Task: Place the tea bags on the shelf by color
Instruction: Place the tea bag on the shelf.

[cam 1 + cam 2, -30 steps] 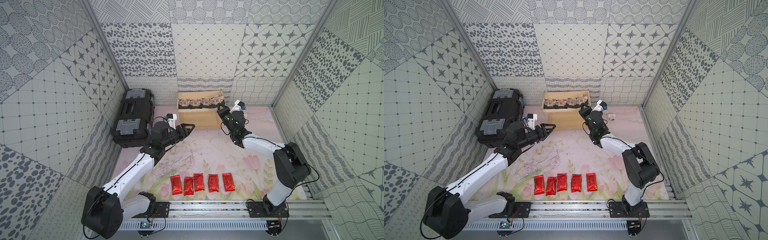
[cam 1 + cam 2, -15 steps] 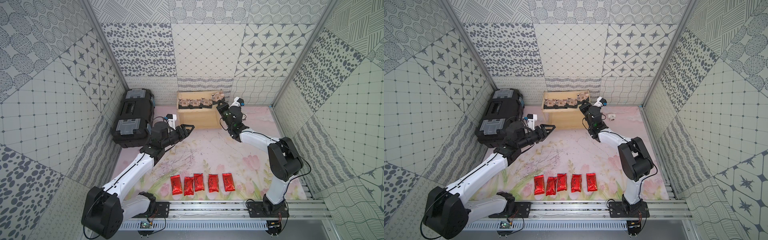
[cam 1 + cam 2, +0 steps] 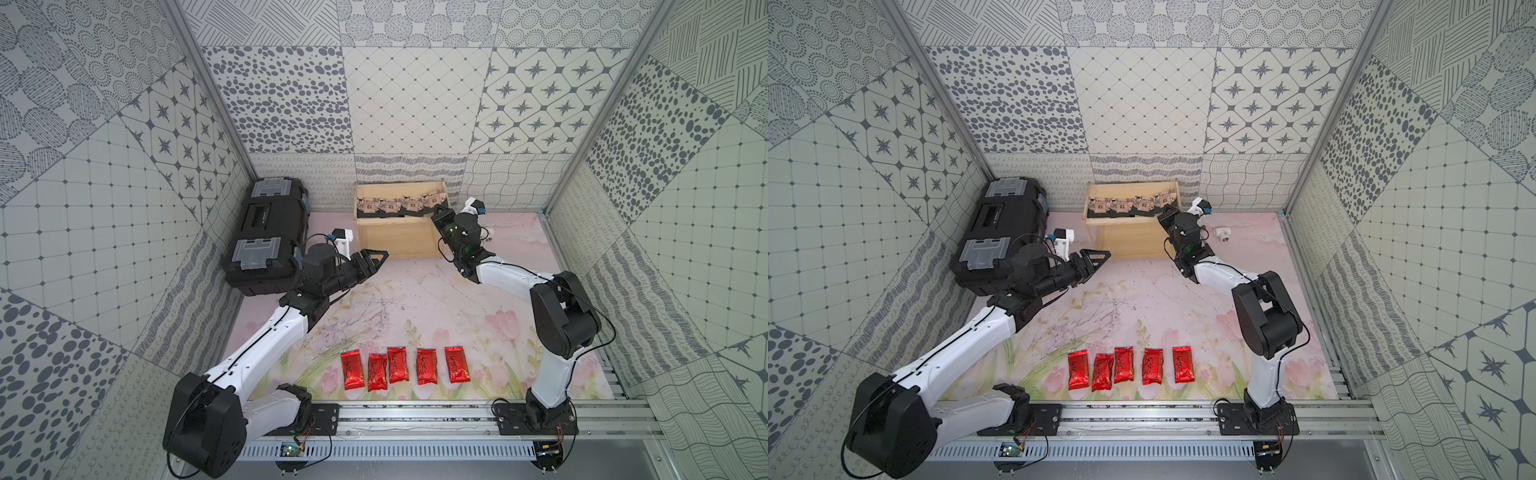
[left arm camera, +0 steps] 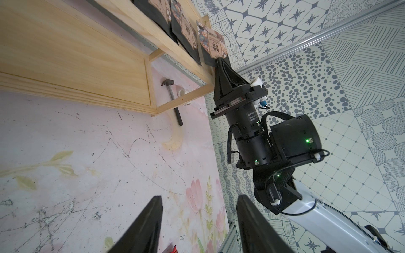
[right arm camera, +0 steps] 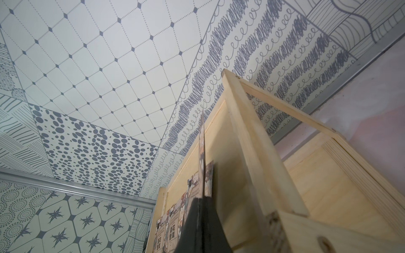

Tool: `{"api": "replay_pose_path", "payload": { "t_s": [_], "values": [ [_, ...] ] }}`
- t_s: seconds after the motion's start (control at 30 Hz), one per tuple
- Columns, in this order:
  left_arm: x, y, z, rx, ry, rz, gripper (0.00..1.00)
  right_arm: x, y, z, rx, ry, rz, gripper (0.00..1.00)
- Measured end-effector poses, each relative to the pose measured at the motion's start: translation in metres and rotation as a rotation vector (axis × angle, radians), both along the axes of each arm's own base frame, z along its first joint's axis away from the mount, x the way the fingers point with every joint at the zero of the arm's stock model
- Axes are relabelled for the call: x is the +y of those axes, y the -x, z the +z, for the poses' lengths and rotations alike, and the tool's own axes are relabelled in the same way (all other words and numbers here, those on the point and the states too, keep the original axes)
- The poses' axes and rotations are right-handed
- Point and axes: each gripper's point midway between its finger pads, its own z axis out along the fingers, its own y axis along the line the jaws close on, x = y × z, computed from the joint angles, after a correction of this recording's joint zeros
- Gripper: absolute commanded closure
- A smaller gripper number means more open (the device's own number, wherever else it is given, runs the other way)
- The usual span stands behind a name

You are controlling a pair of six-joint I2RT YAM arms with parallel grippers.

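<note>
Near the tiled back wall (image 3: 411,104), right gripper (image 4: 220,60) clamps black packet (image 4: 213,47), perhaps seated on shelf (image 4: 87,72): release gently; left gripper (image 4: 199,197) gapes empty.

We read the four characters 菊花普洱, printed dark in two pairs, on the beige label of the end black tea bag (image 4: 214,47), which is at the 3 o'clock end of the row on the shelf (image 4: 65,54), itself at the table's 12 o'clock. The neighbouring black tea bags (image 5: 168,236) carry the same characters. The red tea bags (image 3: 399,365), lined up at 6 o'clock, bear dark brush-like writing that we cannot make out. The small white print on the right arm's motor housing (image 4: 252,116) is also too small for us to read.
</note>
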Motion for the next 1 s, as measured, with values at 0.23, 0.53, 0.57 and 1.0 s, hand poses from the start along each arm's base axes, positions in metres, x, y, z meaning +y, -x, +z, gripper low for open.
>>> {"api": "replay_pose_path", "payload": {
  "t_s": [0.23, 0.53, 0.57, 1.0],
  "values": [
    [0.0004, 0.0003, -0.0025, 0.005, -0.001, 0.0, 0.41, -0.0003, -0.0001, -0.002, 0.008, -0.006, -0.002, 0.82],
    [0.0016, 0.0004, -0.0053, 0.011, -0.003, 0.003, 0.41, 0.0007, -0.001, 0.0041, 0.013, -0.042, -0.001, 0.57],
    [0.0018, 0.0002, -0.0054, 0.011, -0.003, 0.004, 0.41, 0.0007, -0.001, 0.0048, 0.023, -0.048, -0.002, 0.55],
    [0.0024, 0.0004, -0.0054, 0.01, -0.003, 0.005, 0.41, -0.0025, -0.0014, 0.0043, 0.205, -0.088, -0.008, 0.46]
  ]
}}
